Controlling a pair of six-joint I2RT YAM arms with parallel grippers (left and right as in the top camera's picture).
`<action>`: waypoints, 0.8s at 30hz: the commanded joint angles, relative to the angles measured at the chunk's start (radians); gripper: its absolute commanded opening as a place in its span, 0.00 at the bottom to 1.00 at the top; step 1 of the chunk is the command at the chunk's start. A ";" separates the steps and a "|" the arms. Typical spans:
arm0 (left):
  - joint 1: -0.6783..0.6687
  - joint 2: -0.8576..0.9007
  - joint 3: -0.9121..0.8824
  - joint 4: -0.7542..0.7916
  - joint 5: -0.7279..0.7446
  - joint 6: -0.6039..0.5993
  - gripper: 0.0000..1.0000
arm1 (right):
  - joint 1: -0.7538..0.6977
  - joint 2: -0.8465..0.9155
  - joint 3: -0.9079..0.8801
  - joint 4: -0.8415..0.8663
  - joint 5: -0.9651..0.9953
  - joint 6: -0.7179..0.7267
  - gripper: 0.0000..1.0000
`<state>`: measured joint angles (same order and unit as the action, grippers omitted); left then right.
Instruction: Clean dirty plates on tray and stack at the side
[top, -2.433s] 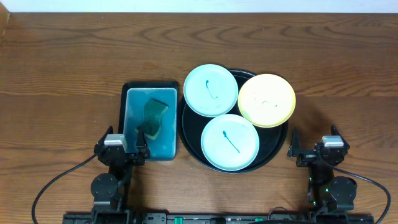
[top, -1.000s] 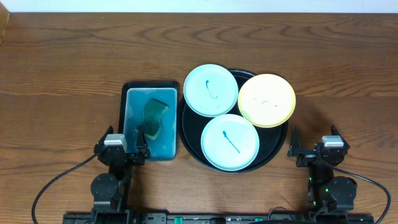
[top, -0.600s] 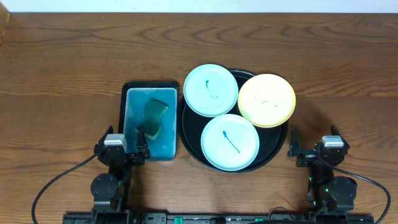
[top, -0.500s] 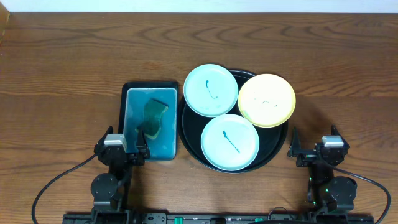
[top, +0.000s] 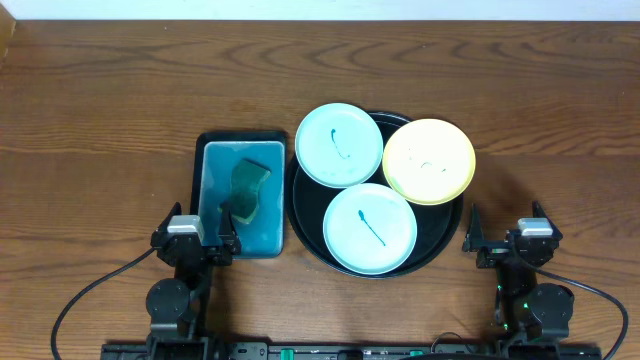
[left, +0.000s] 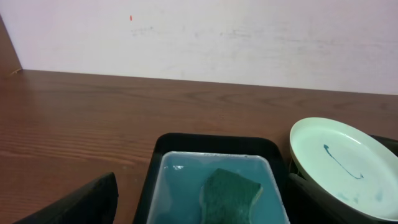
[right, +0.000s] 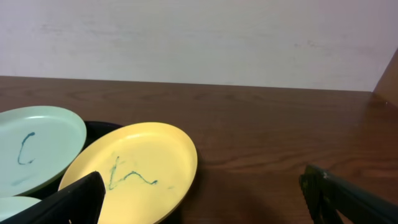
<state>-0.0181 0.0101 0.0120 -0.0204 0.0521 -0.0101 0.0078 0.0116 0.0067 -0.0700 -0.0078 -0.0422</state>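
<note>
Both apart, empty: left hand (top: 195, 226), right hand (top: 505, 223). Risk: plates (top: 429, 161) overhang tray (top: 445, 238) rim; clumsy grasp tips one off.

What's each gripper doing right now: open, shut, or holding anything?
Left gripper: open, holding nothing.
Right gripper: open, holding nothing.

Brown wood-grain counter (top: 100, 100), rectangular blue tray on a black one left of centre, large round glossy black tray (top: 305, 212) just beside it on the right.
</note>
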 joint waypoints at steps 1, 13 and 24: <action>-0.004 -0.005 -0.008 -0.046 -0.026 0.009 0.85 | -0.006 -0.006 -0.001 -0.002 0.016 -0.016 0.99; -0.004 0.005 -0.008 -0.043 0.045 -0.139 0.85 | -0.006 -0.005 -0.001 -0.005 0.016 0.069 0.99; -0.004 0.164 0.134 -0.178 0.046 -0.310 0.85 | -0.006 0.083 0.013 -0.013 0.019 0.212 0.99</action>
<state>-0.0181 0.1276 0.0849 -0.1871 0.0795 -0.2691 0.0078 0.0662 0.0071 -0.0711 -0.0021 0.0956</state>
